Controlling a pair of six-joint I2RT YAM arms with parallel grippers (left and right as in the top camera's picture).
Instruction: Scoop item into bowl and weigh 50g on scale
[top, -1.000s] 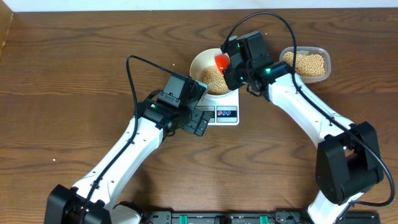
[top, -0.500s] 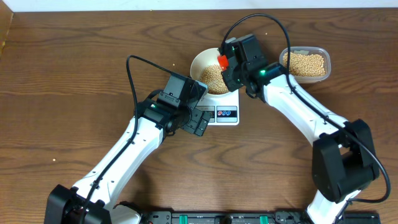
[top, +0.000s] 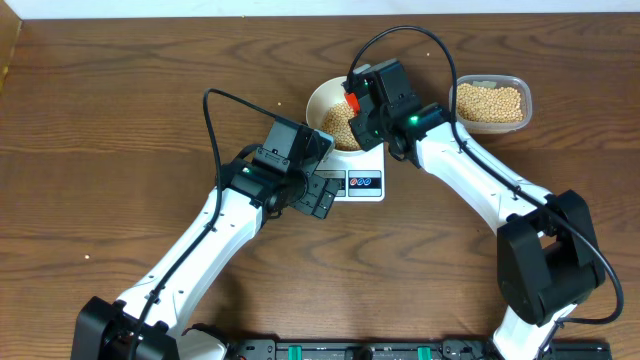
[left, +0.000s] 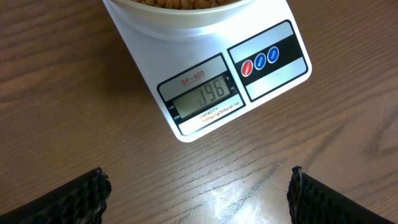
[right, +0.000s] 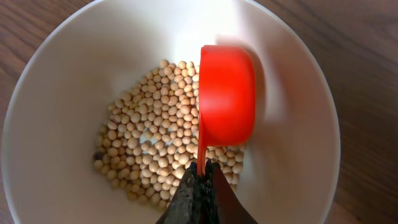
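While the right gripper (right: 200, 185) is clamping the red scoop (right: 227, 93) sideways directly above the bowl's (right: 56, 93) soybeans (right: 149, 149), the left gripper (left: 199, 198) is hovering wide-open, farther from it.

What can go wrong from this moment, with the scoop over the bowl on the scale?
1. The scale shows 196, far from 50. Unless that counts the bowl's weight, there are probably too many beans already.
2. The scoop hangs inside the bowl. If it touches the wall, the reading may be false.
3. The right tool pinches only the end of the thin handle, so the scoop might twist.
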